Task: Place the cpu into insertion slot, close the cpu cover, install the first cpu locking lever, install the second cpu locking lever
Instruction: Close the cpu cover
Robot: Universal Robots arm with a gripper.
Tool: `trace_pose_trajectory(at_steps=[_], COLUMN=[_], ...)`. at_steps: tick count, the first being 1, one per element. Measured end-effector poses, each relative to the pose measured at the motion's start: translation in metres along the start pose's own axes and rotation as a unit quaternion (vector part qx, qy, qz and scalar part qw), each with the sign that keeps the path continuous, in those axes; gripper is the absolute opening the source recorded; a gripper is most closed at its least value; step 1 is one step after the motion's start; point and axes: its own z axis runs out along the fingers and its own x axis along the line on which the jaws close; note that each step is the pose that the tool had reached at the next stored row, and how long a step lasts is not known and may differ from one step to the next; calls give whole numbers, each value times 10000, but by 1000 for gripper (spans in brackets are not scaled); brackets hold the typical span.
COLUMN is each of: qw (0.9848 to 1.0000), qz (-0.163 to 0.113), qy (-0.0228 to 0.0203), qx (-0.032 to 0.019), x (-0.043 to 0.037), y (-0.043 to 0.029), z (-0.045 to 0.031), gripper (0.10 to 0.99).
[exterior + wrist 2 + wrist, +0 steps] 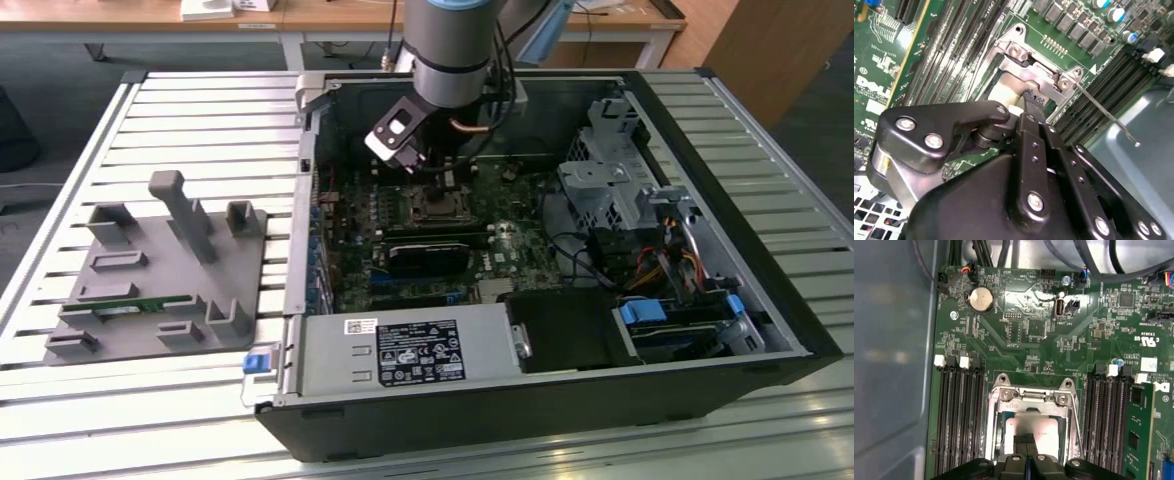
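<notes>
Squarely over small square silver-tan metal cpu [1034, 427] with black two-fingered gripper [1026, 439], fingertips pinched together; seated in dark metal-rimmed insertion slot [999, 431]; white lettering across green motherboard [1019, 347].

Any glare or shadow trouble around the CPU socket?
First wrist view: glare washes the square silver-tan metal chip pale below the black gripper. Exterior view: the black computer case is dim inside; the slatted metal table gleams white.

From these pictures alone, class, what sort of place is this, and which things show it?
Probably a robotics lab or test workshop: a robot arm reaches into an open computer case on a slatted metal table, with wooden desks behind.
</notes>
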Motion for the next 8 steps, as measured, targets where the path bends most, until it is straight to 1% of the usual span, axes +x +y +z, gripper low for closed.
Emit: trace_pose_trajectory(at_steps=[1, 5, 8], qw=[10000, 10000, 10000], qz=[-1, -2, -7], qy=[0, -2, -2], qx=[-6, -22, -24], x=[1, 5, 7], y=[-13, -101, -137], z=[-3, -3, -2], gripper=[106, 106, 106])
